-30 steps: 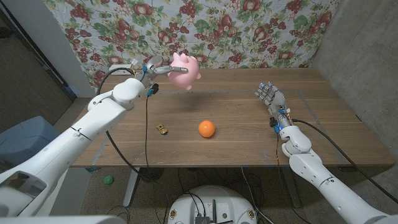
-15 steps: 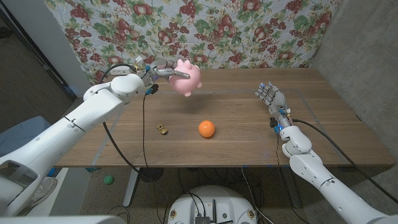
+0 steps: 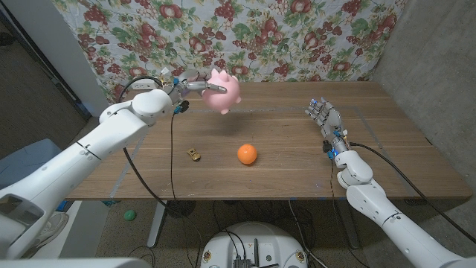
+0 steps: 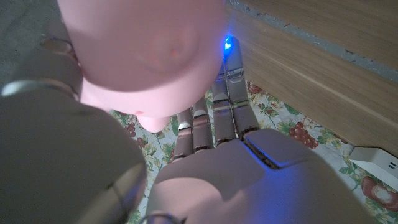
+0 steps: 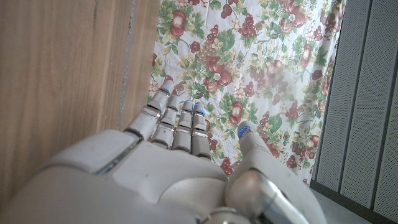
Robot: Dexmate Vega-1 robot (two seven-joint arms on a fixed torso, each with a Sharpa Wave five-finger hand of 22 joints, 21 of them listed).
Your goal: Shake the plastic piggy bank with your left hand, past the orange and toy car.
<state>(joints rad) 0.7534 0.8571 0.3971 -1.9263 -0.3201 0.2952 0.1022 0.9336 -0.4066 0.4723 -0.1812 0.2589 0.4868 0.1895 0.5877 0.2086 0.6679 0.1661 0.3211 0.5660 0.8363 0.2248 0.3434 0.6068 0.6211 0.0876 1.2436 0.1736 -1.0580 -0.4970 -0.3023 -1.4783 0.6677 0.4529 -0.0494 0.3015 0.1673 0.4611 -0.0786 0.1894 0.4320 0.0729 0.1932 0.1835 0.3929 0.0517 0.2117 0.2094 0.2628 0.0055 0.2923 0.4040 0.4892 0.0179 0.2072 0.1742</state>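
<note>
the left hand (image 3: 190, 84) grips the pink plastic piggy bank (image 3: 223, 90) and holds it in the air above the far left part of the wooden table (image 3: 297, 149), well clear of the surface. in the left wrist view the piggy bank (image 4: 149, 56) looms close against the fingers (image 4: 227, 93), which wrap behind it. the orange (image 3: 248, 154) sits near the middle of the table, and the small toy car (image 3: 194, 154) lies just to its left; both are nearer the robot than the lifted bank, so the reach past them looks done, and the pick-up too. what seems left is the shaking itself, which one moment cannot confirm, and perhaps setting the bank down. the right hand (image 3: 325, 117) holds nothing, fingers straight and close together, pointing forward, level over the table's right side.
</note>
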